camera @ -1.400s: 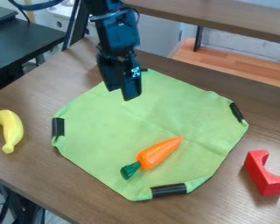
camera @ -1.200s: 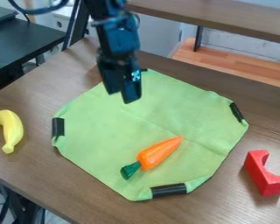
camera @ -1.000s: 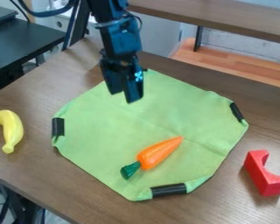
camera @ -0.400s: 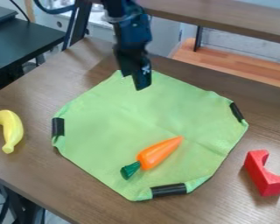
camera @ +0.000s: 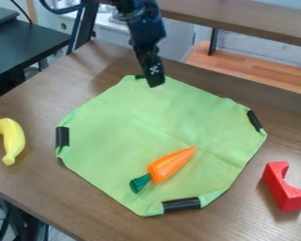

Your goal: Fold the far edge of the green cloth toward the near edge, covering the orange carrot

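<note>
The block [camera: 283,189] lies on the surface [camera: 71,207], in view to the right of the cloth [camera: 109,136]; the carrot [camera: 172,164] lies on the cloth, the banana [camera: 13,141] to its left. Beyond, the arm [camera: 147,30] slants down, the pincer [camera: 155,84] now turned and farther back, near the cloth's far corner; whether released or clenched, I cannot tell.

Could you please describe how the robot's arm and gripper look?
The arm is black and jointed, with a bluish sheen. A dark blue cable loops beside it. The gripper is also black, with a small white marking.
</note>
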`<action>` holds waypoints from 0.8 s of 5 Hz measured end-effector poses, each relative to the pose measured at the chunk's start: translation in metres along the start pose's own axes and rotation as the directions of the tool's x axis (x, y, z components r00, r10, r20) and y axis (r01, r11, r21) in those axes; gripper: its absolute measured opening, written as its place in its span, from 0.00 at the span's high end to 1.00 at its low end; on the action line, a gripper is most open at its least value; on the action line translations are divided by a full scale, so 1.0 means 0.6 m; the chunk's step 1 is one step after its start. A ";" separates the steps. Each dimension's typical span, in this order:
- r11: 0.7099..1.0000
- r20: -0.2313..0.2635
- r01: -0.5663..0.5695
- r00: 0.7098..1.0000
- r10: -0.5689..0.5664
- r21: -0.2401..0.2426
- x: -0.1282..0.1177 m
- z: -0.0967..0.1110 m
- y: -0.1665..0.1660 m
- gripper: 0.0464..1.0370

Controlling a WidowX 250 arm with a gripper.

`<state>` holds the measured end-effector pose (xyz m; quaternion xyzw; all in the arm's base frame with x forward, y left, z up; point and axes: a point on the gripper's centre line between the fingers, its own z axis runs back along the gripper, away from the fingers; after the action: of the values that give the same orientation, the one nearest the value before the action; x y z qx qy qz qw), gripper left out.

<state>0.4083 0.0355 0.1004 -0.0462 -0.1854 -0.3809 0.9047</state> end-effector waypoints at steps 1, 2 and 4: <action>1.000 -0.001 0.022 1.000 -0.022 -0.003 0.000 -0.019 0.033 0.04; 1.000 0.012 0.026 1.000 -0.026 0.016 0.010 -0.022 0.065 0.04; 0.999 -0.048 -0.017 0.999 0.018 0.033 0.008 -0.072 0.131 0.04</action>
<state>0.4799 0.0783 0.0669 -0.0238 -0.1692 -0.3709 0.9128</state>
